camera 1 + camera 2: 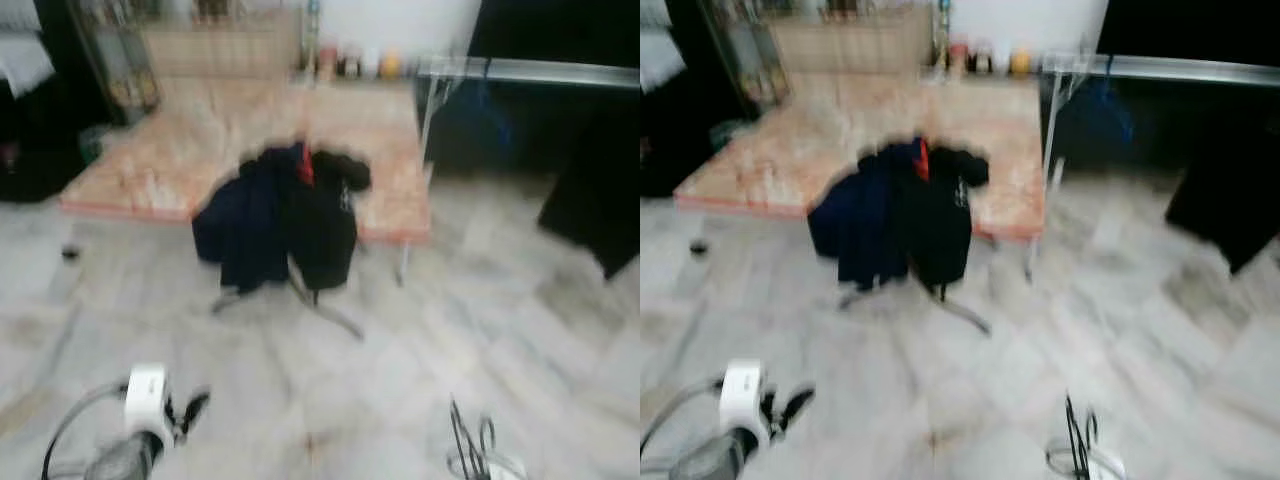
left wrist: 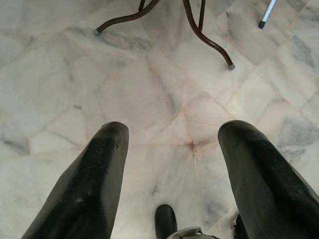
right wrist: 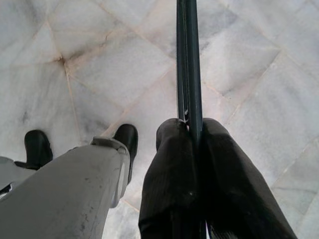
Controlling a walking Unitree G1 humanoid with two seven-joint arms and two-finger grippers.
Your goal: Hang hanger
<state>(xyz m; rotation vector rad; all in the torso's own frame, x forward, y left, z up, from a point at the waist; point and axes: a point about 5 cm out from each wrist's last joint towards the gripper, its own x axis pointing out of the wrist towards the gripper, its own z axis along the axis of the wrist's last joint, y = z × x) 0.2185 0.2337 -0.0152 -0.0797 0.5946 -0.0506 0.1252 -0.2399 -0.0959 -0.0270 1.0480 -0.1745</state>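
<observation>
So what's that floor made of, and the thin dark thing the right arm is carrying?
The floor looks like polished marble or marble-look tile: pale grey slabs with darker veining, angled joints and a soft sheen. The hanger pinched in the right tool seems to be thin metal wire with a dark, slightly glossy coating; it could be plastic, which the pictures leave open. The left tool is open, carrying nothing.

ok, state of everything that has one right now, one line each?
left gripper: open, nothing between its fingers, held low over the marble floor.
right gripper: shut on the hanger.
hanger: thin dark bar clamped between the right fingers, not hung.
dark clothes: draped in a heap over a stand.
clothes rail: horizontal, a dark garment hanging at its right.
</observation>
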